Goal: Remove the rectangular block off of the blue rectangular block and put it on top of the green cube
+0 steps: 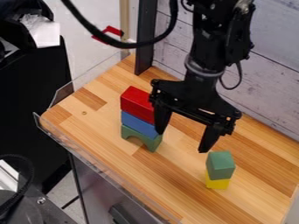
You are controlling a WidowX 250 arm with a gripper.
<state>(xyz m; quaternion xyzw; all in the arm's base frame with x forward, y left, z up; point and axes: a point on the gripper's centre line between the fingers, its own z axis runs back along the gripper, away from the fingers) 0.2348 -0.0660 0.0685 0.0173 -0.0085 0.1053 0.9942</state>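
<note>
My gripper (182,141) hangs over the middle of the wooden table, its two fingers spread wide with nothing between them. Just left of it a red rectangular block (135,103) lies on a blue rectangular block (137,124), which rests on a green arch block (148,141). The left finger overlaps the right side of that stack in view; whether it touches, I cannot tell. To the lower right of the gripper, a green cube (220,165) sits on a yellow block (217,181).
A clear plastic edge (93,166) runs along the table's left and front side. Behind stands a pale plank wall (262,83), with a black upright post (146,39) near the table's back corner. A black cable loops beside the arm.
</note>
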